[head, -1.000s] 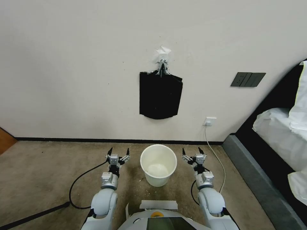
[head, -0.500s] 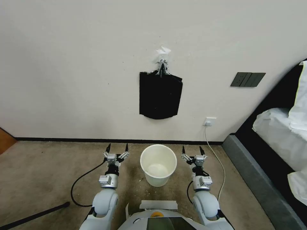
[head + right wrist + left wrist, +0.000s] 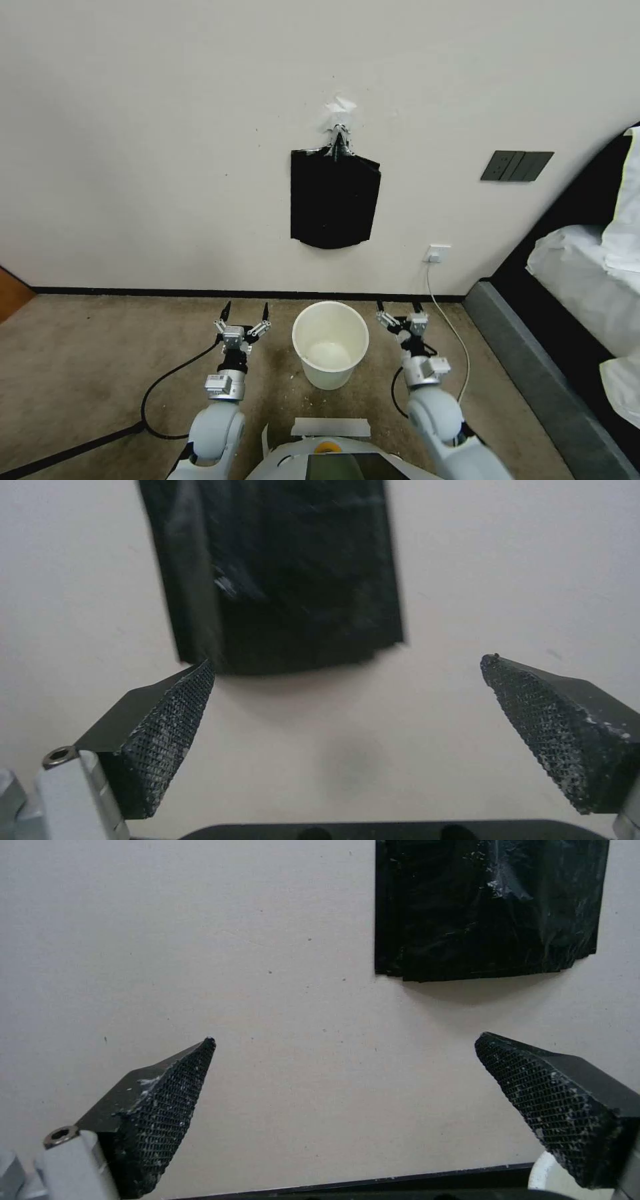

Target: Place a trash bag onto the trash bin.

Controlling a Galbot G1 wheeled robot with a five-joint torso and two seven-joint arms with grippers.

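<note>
White trash bin [image 3: 330,343] sits bare between the wide-open left gripper [image 3: 245,311] and right gripper [image 3: 398,309]. No bag is picked yet; next, I think, reach far up to the black bundle [image 3: 334,199]

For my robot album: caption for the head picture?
Open grippers, left and right, flank the white bin.

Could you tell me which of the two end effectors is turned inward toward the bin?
The right end effector, right of the bin, is angled toward it; the left end effector points straight at the wall. Both are open and empty.
</note>
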